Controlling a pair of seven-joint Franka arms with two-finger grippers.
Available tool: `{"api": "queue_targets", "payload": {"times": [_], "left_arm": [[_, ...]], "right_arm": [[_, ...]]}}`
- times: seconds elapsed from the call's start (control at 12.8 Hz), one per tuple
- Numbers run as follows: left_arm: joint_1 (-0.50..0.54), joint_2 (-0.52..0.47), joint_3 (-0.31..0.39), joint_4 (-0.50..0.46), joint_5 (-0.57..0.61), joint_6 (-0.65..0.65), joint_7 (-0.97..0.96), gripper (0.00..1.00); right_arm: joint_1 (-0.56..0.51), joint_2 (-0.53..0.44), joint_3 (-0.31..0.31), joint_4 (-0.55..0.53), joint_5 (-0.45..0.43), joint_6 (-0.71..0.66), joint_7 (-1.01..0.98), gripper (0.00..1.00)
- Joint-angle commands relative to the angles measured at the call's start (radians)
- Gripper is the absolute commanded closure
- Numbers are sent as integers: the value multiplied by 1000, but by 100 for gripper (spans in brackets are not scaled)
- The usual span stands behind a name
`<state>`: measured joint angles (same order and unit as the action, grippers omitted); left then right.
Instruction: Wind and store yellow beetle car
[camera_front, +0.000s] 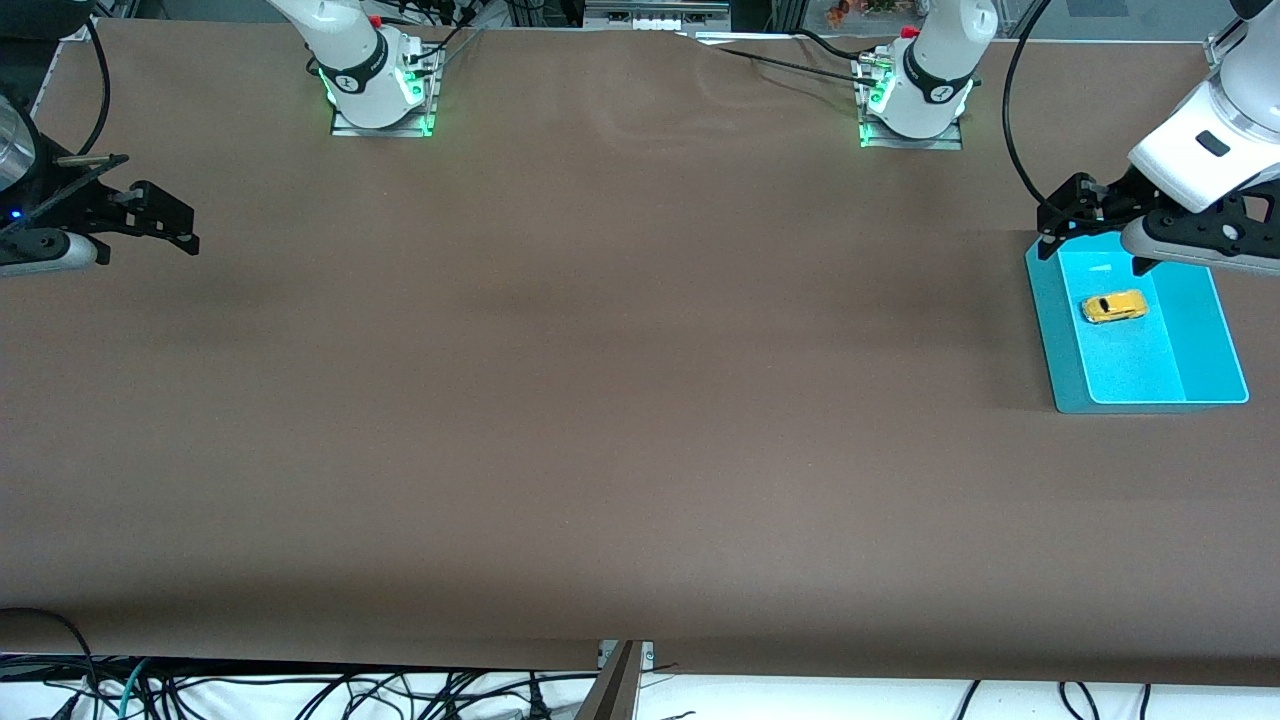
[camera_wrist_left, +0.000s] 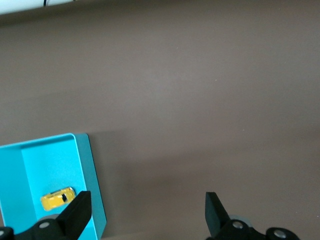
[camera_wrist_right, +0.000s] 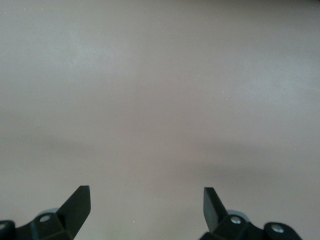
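The yellow beetle car (camera_front: 1113, 307) lies in the teal tray (camera_front: 1060, 360), long axis 3-to-9 o'clock; left gripper (camera_front: 1060, 225) over its 12 o'clock edge, fingers apart; right gripper (camera_front: 165, 220) waits, fingers apart.

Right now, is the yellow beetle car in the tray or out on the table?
In. The yellow beetle car sits on its wheels on the floor of the blue tray; the open left gripper holds nothing.

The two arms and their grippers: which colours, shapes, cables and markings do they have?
Both arms are glossy white with rounded shells, each with a black ring near its base, green lights glowing there and a small red part above. Black cables run to the bases. The left gripper and right gripper are angular black, each with two wedge-shaped fingers.
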<state>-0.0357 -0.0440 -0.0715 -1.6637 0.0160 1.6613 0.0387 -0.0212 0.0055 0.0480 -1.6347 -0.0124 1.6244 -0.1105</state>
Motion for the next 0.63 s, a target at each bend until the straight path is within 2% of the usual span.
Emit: {"api": "queue_targets", "payload": {"times": [0.0, 0.55], "left_arm": [[-12, -56, 25, -77, -28, 26, -26, 0], [-20, -45, 32, -64, -27, 3, -23, 0]], "right_arm": [[9, -7, -8, 7, -4, -12, 0, 0], [9, -5, -8, 6, -3, -12, -3, 0]]}}
